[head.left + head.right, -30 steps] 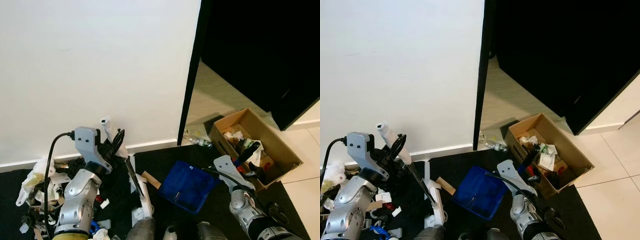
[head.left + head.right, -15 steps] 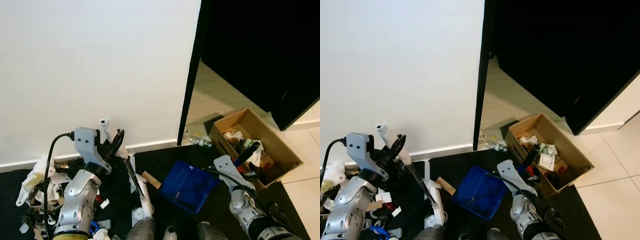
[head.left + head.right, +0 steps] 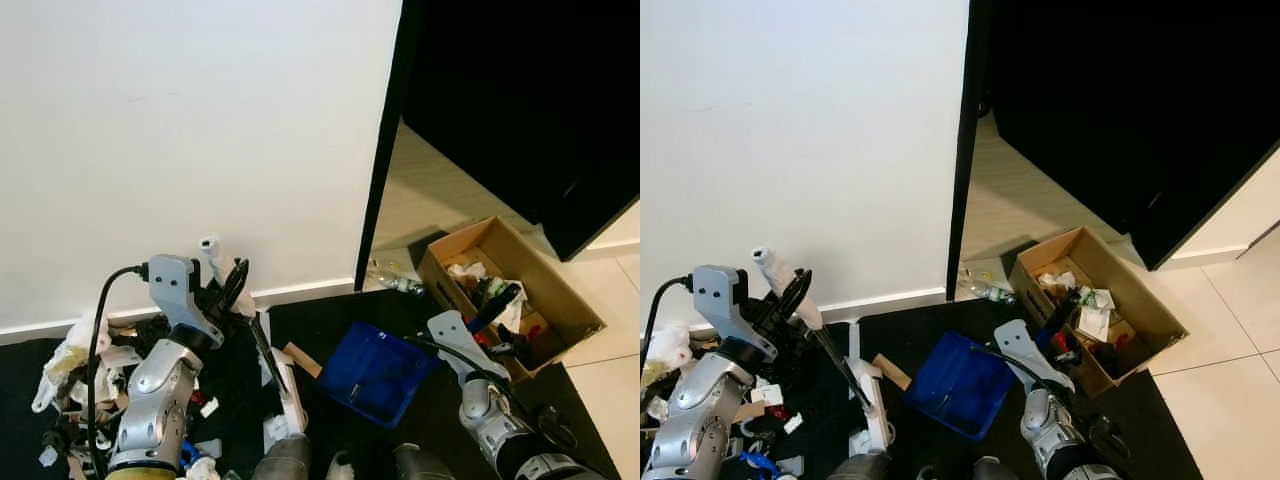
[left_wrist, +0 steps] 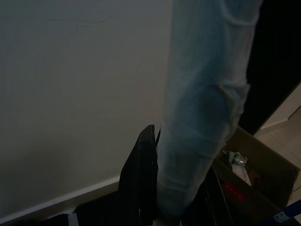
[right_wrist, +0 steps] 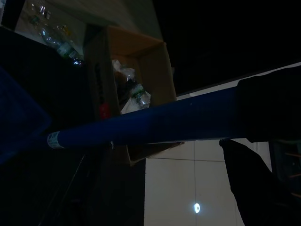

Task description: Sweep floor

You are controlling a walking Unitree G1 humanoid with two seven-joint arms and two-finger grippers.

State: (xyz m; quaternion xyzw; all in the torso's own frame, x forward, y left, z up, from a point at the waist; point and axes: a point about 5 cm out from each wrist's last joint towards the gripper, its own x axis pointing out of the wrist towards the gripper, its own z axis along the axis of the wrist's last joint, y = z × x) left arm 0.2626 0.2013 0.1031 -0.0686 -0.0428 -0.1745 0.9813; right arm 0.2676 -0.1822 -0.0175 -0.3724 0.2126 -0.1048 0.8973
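My left gripper is shut on the white-wrapped handle of a broom. Its dark shaft slants down to a white broom head on the black mat. In the left wrist view the pale handle sits against a black finger. My right gripper is shut on the blue handle of a blue dustpan that rests on the mat between the broom and a cardboard box. A heap of white and dark litter lies at the left, by the wall.
The cardboard box holds mixed rubbish. A plastic bottle lies at the doorway beside a black door frame. A white wall with a skirting board runs behind. Pale tiles lie at the right. My feet stand at the bottom edge.
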